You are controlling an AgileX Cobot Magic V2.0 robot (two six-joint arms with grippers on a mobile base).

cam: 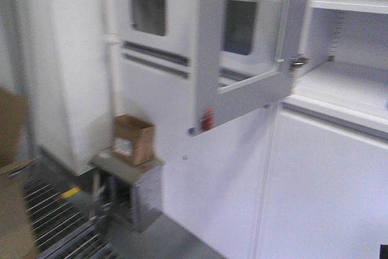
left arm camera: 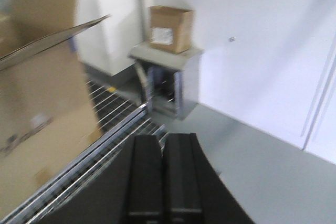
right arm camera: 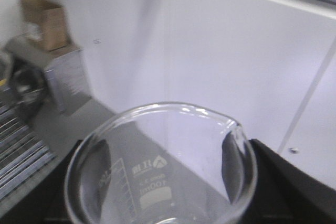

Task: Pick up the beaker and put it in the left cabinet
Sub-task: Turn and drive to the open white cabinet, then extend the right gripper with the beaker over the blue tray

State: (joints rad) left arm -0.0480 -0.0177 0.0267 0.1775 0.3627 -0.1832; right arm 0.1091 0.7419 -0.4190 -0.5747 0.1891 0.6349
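Right wrist-mounted view: the beaker (right arm camera: 163, 171), clear glass with a printed scale and a pouring lip, is carried upright off the floor. It is clasped between the dark fingers (right arm camera: 286, 182) of the right gripper (right arm camera: 160, 211), mouth kept upward, apparently so it can be set down level. In the exterior front-facing view, the cabinet (cam: 345, 86) is shown with its glass-paned door (cam: 242, 40) swung open and pale shelves bared for the delivery. The left gripper (left arm camera: 163, 174) is held low, jaws pressed together on nothing, seemingly kept out of the way beside a wire rack (left arm camera: 105, 145).
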